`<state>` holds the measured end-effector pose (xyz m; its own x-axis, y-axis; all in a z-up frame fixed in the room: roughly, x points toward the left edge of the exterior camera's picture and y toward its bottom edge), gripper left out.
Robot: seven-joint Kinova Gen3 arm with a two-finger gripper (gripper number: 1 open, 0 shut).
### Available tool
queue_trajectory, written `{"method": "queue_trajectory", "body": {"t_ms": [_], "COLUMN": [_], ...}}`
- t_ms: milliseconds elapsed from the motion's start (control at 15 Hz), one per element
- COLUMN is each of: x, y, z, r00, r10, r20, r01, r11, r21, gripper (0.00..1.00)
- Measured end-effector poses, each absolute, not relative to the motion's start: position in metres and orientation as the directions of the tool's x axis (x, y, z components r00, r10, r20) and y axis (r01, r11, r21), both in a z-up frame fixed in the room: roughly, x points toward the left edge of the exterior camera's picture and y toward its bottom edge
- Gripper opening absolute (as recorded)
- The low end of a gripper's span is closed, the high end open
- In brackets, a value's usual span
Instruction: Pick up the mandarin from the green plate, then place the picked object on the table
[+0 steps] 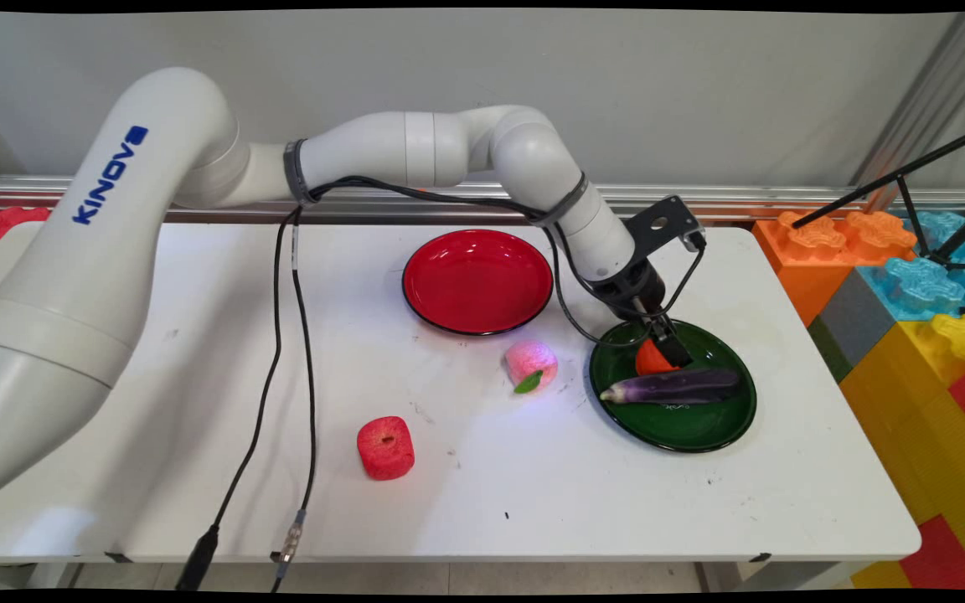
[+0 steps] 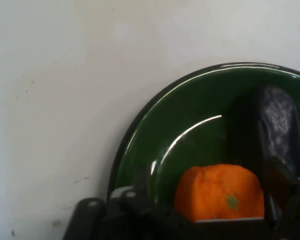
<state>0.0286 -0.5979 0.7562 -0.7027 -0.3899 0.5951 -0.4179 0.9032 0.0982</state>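
In the main view the gripper (image 1: 668,342) reaches down into the green plate (image 1: 700,427), and its black fingers (image 1: 675,347) sit against an orange foam fruit (image 1: 650,360) on the plate's far side. Just in front of the fingers a purple eggplant (image 1: 673,386) lies across the plate. A pink peach with a green leaf (image 1: 531,363) rests on the white table (image 1: 533,486) near the plate, beyond the fruit from the fingers; a red plate (image 1: 477,281) sits farther back, and a red foam apple (image 1: 385,448) well apart toward the near edge.

In the hand view the orange foam fruit (image 2: 220,192) fills the space between the fingers, right at the linkage, on the green plate (image 2: 155,135). They seem closed on it, though the contact itself is hidden. The eggplant (image 2: 277,120) lies just beyond, to one side.
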Motion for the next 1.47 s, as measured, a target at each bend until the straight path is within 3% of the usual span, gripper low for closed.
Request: {"method": "queue_trajectory", "body": {"t_ms": [67,933,1467], "x": [0.029,0.035,0.064], "y": [-0.598,-0.595,-0.563], "z": [0.756,0.775,0.843], "r00": [-0.703,-0.687,-0.633], "r10": [-0.391,-0.403,-0.456], "r20": [0.595,0.605,0.626], "r01": [-0.418,-0.424,-0.462], "r11": [0.903,0.898,0.871], "r21": [0.1,0.118,0.168], "gripper": [0.0,0.0,0.0]}}
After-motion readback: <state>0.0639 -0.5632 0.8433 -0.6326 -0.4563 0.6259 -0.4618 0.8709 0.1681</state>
